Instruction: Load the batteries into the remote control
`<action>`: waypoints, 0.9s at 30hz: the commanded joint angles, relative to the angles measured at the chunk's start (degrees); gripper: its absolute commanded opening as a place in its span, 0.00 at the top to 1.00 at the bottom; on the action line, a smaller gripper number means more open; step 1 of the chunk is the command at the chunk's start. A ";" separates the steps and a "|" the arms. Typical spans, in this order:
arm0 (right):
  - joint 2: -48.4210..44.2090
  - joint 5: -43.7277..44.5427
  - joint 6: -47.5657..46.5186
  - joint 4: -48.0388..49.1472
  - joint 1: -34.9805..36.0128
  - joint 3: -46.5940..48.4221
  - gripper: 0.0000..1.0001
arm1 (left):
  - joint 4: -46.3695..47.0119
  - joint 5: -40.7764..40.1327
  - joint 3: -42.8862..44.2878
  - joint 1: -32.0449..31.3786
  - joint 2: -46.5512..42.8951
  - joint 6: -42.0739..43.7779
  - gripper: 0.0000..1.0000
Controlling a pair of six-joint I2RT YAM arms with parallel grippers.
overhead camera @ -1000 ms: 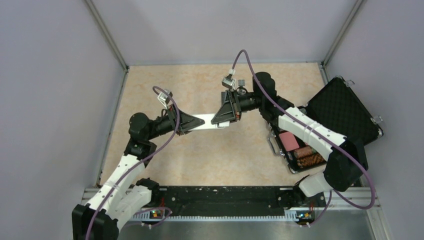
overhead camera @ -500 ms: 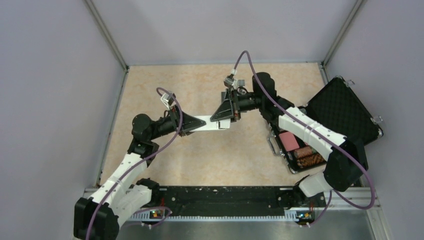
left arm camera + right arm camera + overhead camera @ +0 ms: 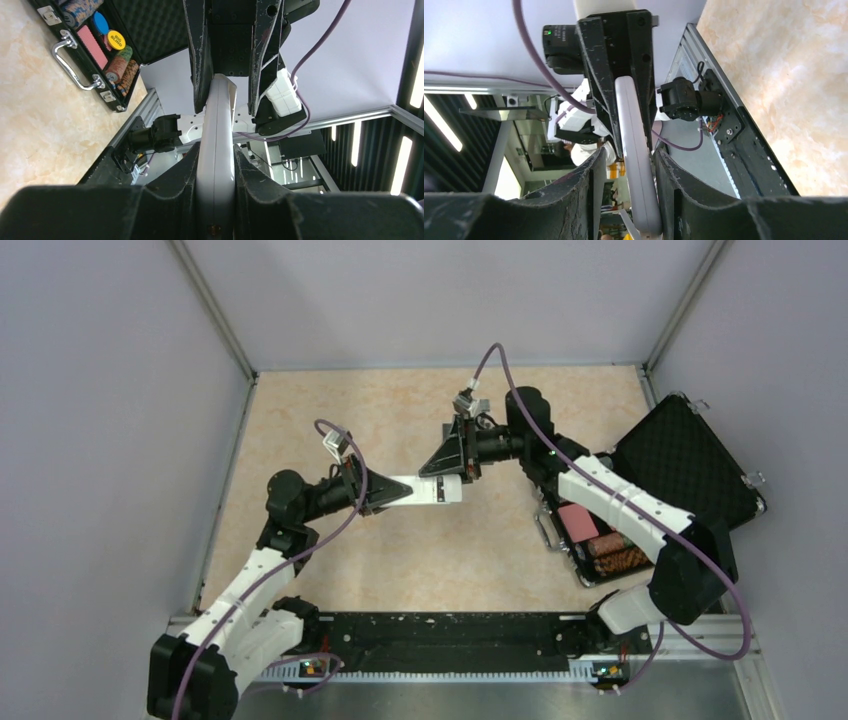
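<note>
The white remote control (image 3: 428,489) is held off the table, edge-on between both grippers. My left gripper (image 3: 393,491) is shut on its left end; in the left wrist view both pads press the remote (image 3: 216,125) at the gripper (image 3: 216,161). My right gripper (image 3: 446,472) straddles the remote's right end. In the right wrist view the remote (image 3: 632,135) lies against one finger of the right gripper (image 3: 629,156), with a gap to the other, so the jaws stand open. The batteries are not in view.
An open black foam-lined case (image 3: 690,468) lies at the right with stacks of poker chips (image 3: 615,554) and a pink block (image 3: 577,521); it also shows in the left wrist view (image 3: 75,70). A black rail (image 3: 440,632) runs along the near edge. Grey walls enclose the table.
My left gripper has lowered the remote a little. My right gripper has shifted slightly back, and more of the remote's right end shows beneath it.
</note>
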 commanded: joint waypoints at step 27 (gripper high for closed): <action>-1.82 12.61 10.82 0.03 -2.07 -5.10 0.58 | -7.09 1.89 -1.25 1.44 5.74 9.63 1.00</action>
